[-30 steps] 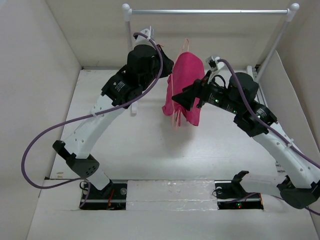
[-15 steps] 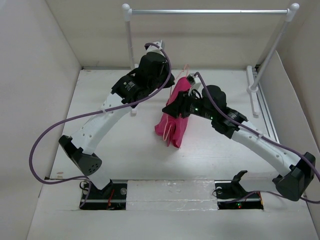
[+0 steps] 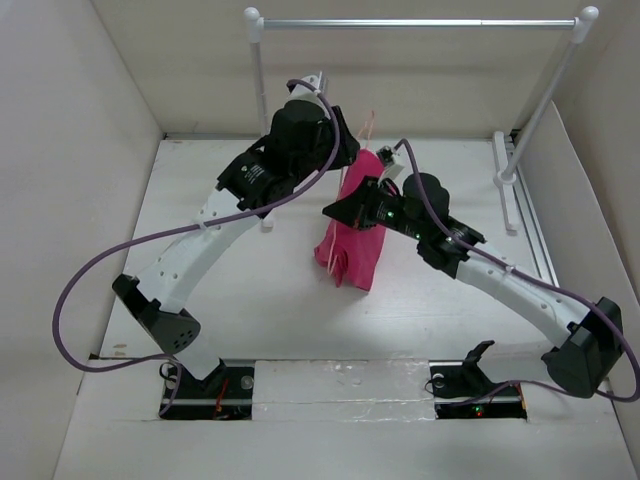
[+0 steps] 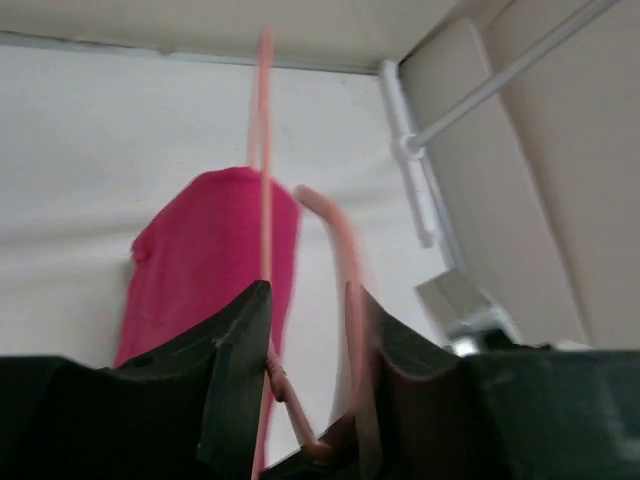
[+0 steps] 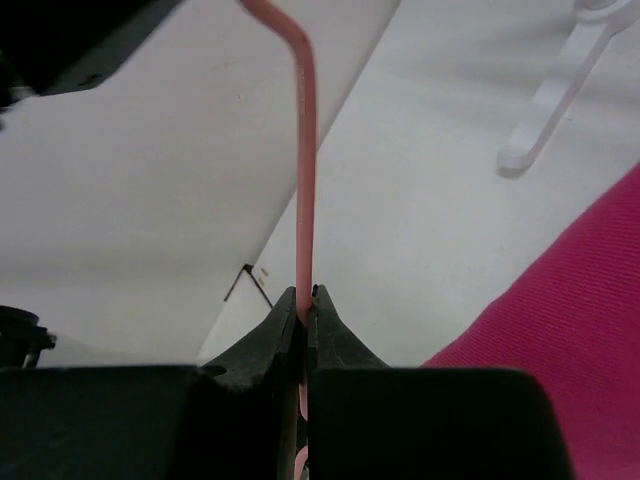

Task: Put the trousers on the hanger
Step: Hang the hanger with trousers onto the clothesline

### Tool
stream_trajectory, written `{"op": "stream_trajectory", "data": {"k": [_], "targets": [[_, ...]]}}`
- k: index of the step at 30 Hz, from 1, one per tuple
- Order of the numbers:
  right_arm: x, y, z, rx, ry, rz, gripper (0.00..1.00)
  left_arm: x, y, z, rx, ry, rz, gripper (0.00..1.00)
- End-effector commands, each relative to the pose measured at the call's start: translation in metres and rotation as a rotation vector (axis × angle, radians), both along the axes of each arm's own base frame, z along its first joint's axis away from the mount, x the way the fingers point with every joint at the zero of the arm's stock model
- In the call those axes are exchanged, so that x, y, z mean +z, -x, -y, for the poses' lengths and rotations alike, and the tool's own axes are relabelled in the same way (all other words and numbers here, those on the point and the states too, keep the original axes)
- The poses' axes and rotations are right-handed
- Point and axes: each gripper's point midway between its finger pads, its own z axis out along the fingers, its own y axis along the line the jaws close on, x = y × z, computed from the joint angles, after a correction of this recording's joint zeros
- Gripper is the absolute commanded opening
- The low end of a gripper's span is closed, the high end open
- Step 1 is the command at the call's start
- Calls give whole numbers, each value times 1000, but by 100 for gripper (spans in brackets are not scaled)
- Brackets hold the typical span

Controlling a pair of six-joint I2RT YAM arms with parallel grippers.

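Your right tool (image 5: 305, 292) is pressed together on the thin pink wire of the hanger (image 5: 305, 200), pinching it just below the bend; that hold carries the weight, so the hanger stays upright between the two arms. Your left tool (image 4: 310, 300) stands spread, with the hanger's neck and hook passing through the gap; the wire seems to lie loose there rather than clamped, which suggests a handover, with one arm taking the load so the other can shift. The trousers (image 3: 352, 245) hang folded over the hanger in a magenta bundle, mid-desk, between both wrists; whether their lower end rests on the desk (image 3: 250, 300) or hangs just clear, you cannot tell from above. The garment looks to be on already; the silver rail (image 3: 420, 22) stands well behind and bare, so you likely need to settle the hang or set the hanger down; the cloth is soft and may slide off a tilted wire.
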Motion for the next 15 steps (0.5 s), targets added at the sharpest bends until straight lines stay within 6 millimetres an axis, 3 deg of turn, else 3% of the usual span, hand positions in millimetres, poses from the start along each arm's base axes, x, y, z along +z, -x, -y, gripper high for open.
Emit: {"op": "stream_trajectory", "data": {"k": [1, 4, 5, 7, 9, 12, 14, 15], "targets": [[93, 14, 3, 37, -236, 170, 0, 101, 18, 2, -79, 210, 209, 32], [122, 9, 17, 19, -273, 209, 0, 122, 24, 2, -109, 234, 258, 51], [135, 9, 22, 13, -290, 232, 0, 129, 28, 2, -127, 244, 273, 55], [144, 0, 34, -15, -290, 249, 0, 140, 33, 1, -150, 247, 311, 60], [158, -14, 52, -54, -293, 281, 0, 157, 41, -2, -180, 255, 360, 65], [169, -17, 60, -58, -293, 310, 0, 169, 47, -9, -177, 263, 388, 67], [175, -29, 76, -87, -273, 330, 0, 177, 52, -19, -162, 258, 416, 67], [187, -30, 85, -101, -278, 356, 0, 178, 53, -23, -151, 254, 422, 67]]}}
